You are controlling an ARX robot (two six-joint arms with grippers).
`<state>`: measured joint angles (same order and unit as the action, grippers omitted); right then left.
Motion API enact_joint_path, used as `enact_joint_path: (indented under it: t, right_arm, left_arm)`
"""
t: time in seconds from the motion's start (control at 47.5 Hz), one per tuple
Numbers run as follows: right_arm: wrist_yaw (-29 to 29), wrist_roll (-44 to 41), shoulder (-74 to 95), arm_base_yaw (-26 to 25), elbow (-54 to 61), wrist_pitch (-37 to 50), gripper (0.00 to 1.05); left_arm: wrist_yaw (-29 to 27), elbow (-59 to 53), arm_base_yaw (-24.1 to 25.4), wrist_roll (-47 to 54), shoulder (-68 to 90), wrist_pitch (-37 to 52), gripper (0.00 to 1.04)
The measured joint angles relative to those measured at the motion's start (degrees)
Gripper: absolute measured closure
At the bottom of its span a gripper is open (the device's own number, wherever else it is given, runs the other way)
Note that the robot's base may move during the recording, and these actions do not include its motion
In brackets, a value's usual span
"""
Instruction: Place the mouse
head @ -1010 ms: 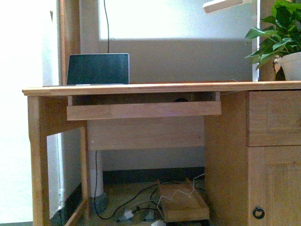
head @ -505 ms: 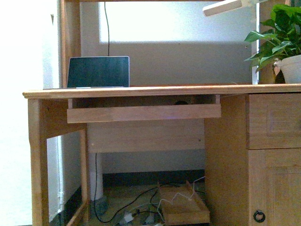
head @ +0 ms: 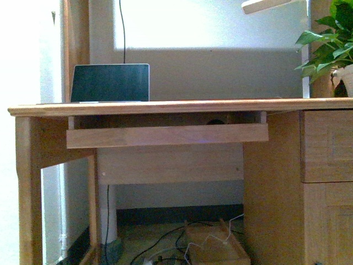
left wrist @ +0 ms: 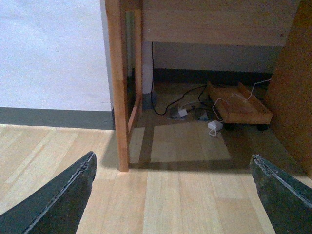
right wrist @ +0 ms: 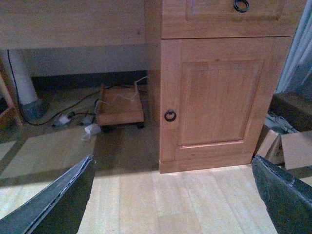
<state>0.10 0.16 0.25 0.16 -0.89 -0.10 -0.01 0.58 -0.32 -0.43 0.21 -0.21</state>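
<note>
Risk: left gripper [left wrist: 171, 158] and right gripper [right wrist: 172, 160] are gaping wide, empty; mouse [head: 215, 121] is sitting centre-frame behind tray lip [head: 165, 135], inviting collision.

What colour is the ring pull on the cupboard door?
The ring pull is black, clearest in the right wrist view against the light wooden cupboard door.

Honey-brown wooden desk [head: 165, 106], dark-screened silver-edged laptop [head: 110, 83], green plant leaves [head: 314, 37], pale plank floor [right wrist: 146, 204].
</note>
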Motion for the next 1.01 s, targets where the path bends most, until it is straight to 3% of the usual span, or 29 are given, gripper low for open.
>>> enact_joint_path:
  t: [1.01]
  right_arm:
    - [-0.02, 0.0, 0.0, -0.02, 0.0, 0.02, 0.07]
  left_arm:
    - [0.0, 0.0, 0.0, -0.02, -0.02, 0.0, 0.08]
